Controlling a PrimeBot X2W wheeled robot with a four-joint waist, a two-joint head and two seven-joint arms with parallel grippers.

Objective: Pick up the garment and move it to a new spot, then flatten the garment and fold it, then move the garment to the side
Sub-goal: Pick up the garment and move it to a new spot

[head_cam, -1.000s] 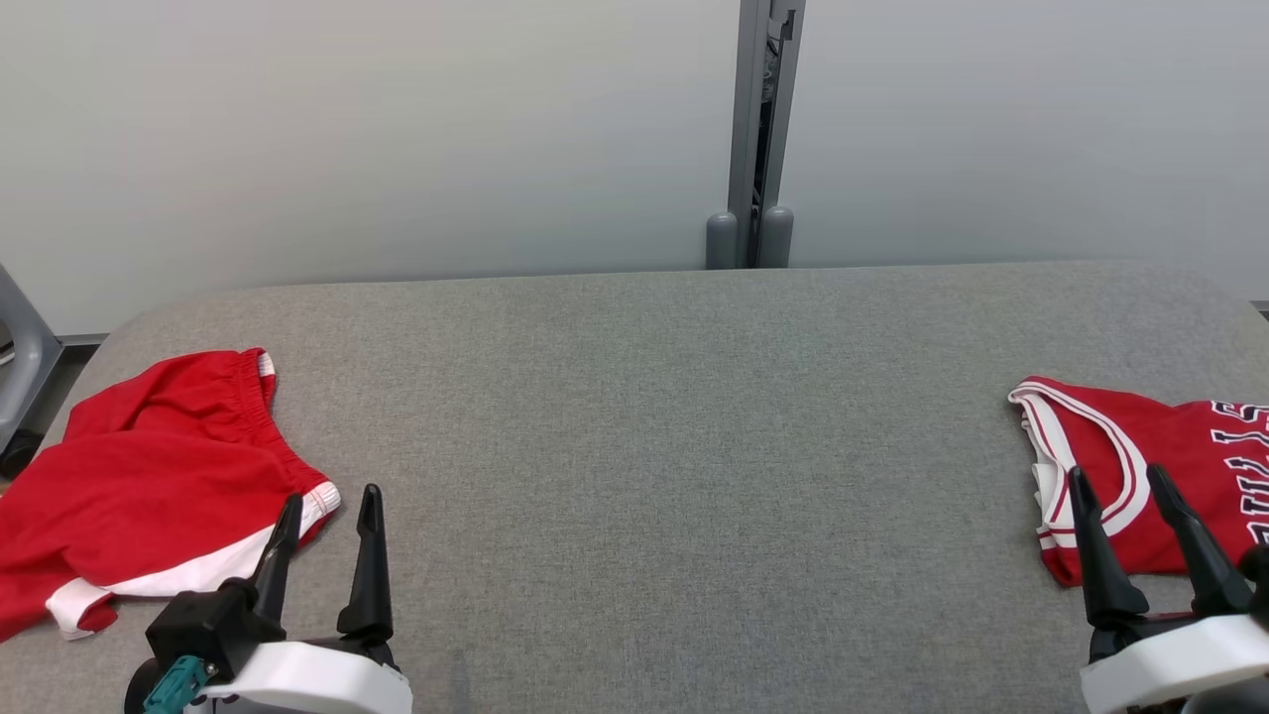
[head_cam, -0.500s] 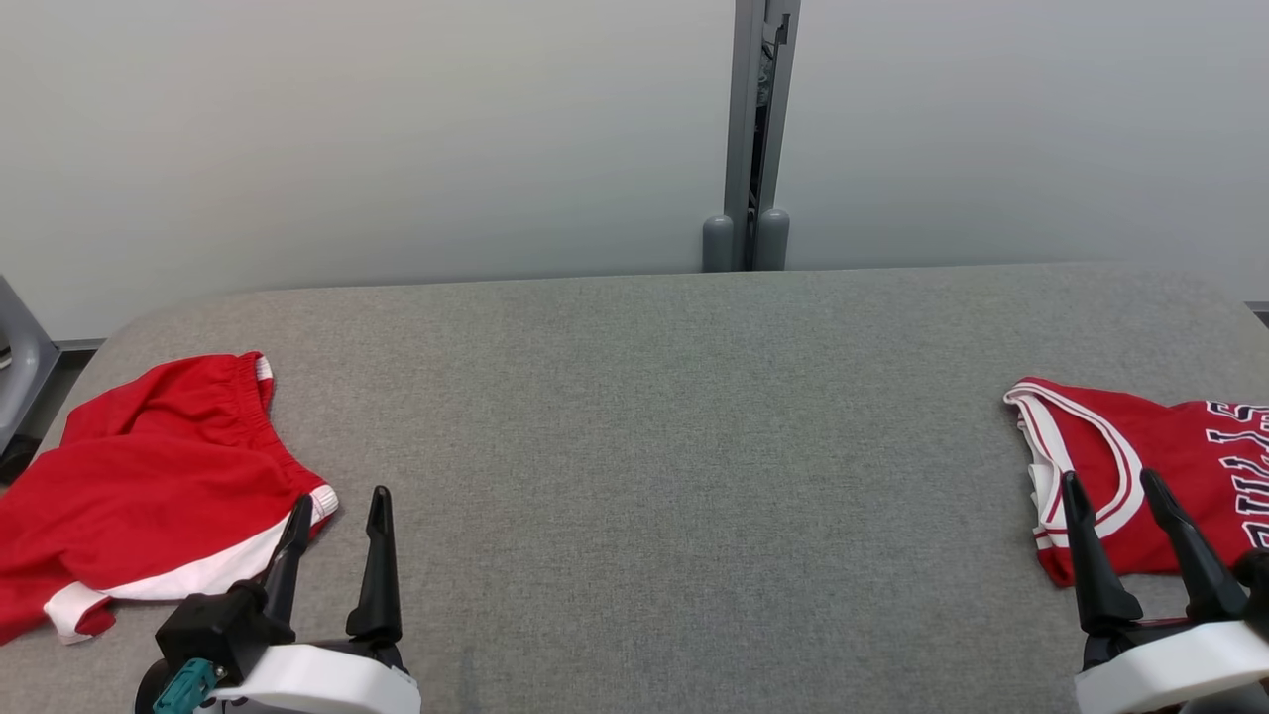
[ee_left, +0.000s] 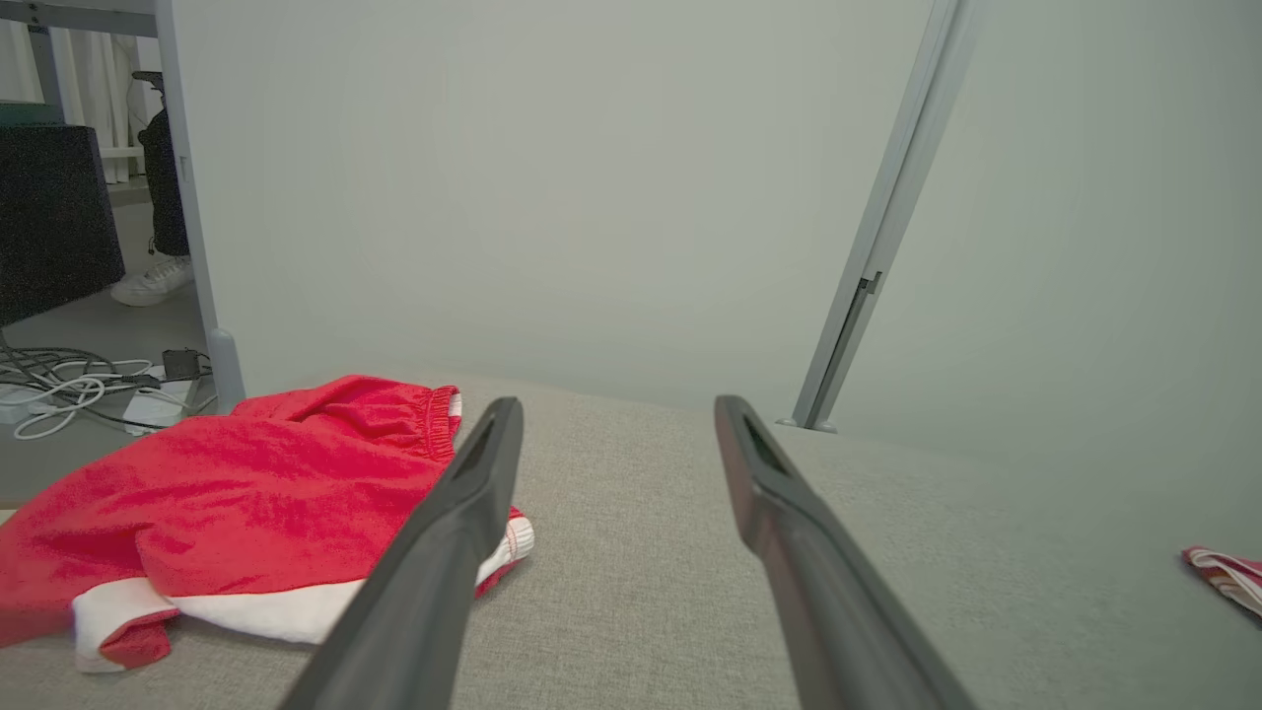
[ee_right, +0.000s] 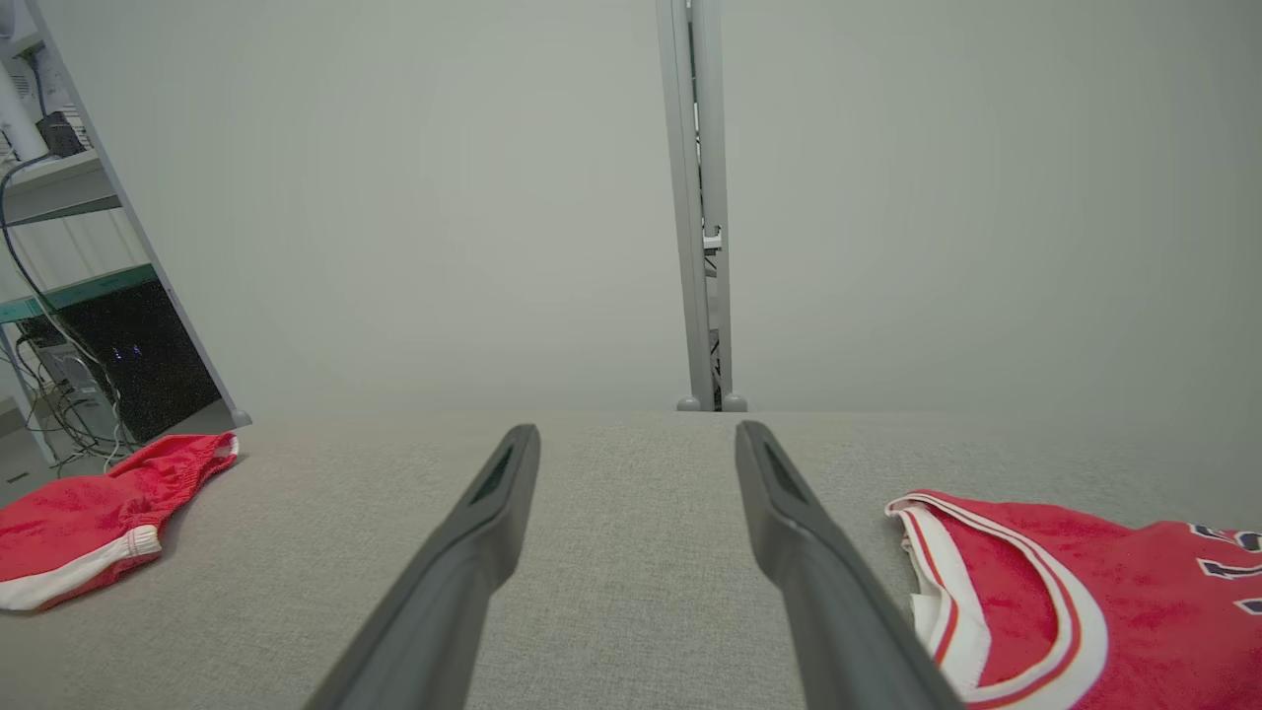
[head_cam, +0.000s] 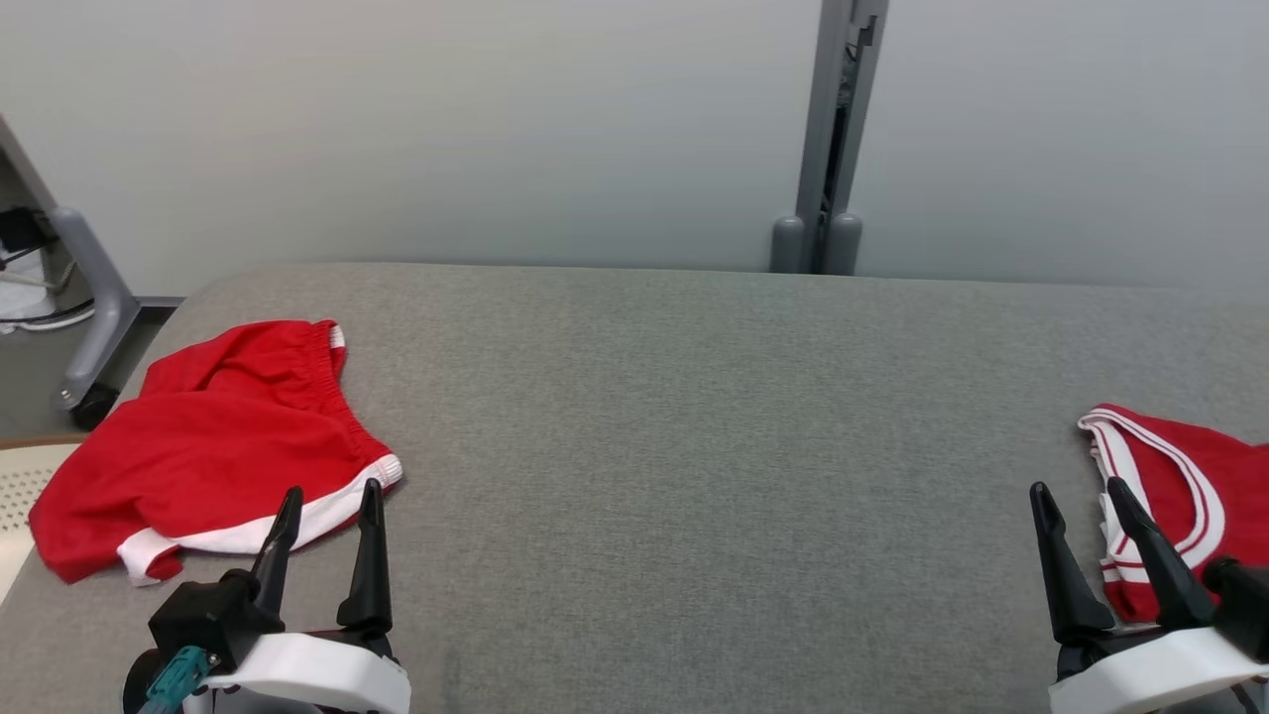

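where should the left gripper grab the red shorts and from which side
Probably the white-trimmed leg hem, coming from the robot's side: it is the free edge of the red shorts nearest the left gripper, whose jaws stand open.

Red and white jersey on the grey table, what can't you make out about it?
- Head view: red and white jersey cut off by the right edge; right gripper covers part.
- Right wrist view: its dark lettering cut off at right edge.
- Left wrist view: a corner, too small.

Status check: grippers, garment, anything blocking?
Left gripper open, empty, beside crumpled red shorts. Right gripper open, empty, beside red jersey. Neither garment gripped. No obstruction seen on grey table.
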